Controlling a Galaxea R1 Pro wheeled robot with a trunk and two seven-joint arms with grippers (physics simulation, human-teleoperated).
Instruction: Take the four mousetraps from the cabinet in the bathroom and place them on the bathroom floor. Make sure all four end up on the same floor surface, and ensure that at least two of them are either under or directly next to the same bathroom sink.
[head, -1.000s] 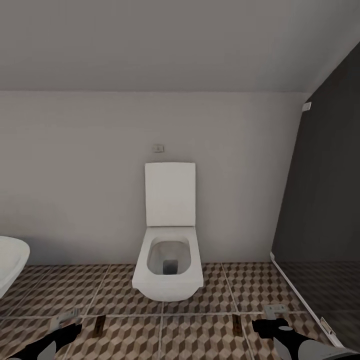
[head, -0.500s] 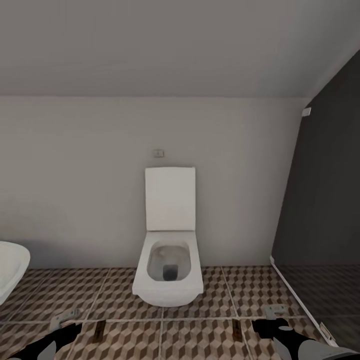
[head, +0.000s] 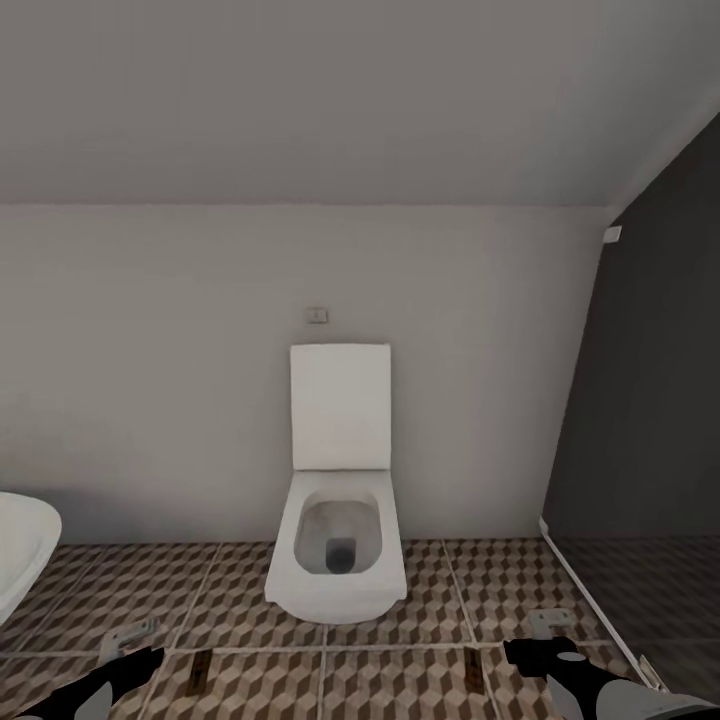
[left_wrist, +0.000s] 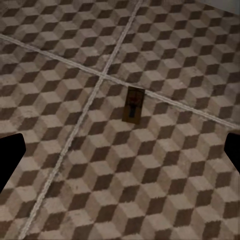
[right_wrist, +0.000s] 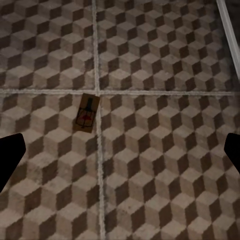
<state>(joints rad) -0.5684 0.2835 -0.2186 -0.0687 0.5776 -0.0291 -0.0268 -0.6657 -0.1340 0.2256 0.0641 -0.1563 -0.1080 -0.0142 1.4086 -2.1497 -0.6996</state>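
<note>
Two mousetraps lie flat on the cube-patterned bathroom floor (head: 240, 600), in front of the toilet. One mousetrap (head: 200, 668) (left_wrist: 133, 104) is on the left, close to a grout line. The other mousetrap (head: 473, 665) (right_wrist: 86, 114) is on the right, beside a grout crossing. My left gripper (head: 128, 638) (left_wrist: 120, 155) hangs open above the floor, near the left trap, with nothing between its dark fingertips (left_wrist: 10, 160). My right gripper (head: 548, 624) (right_wrist: 120, 152) is open too and holds nothing, a little right of the right trap. The cabinet is out of view, and only the edge of the sink shows.
A white toilet (head: 338, 540) with its lid up stands against the pale back wall. A white curved fixture rim (head: 22, 550) juts in at the far left. A dark wall panel (head: 650, 400) with a white floor strip (head: 590, 600) bounds the right side.
The whole head view has shifted: the toilet, floor and traps sit lower in the picture, so the camera moved. Both grippers keep their places in the picture.
</note>
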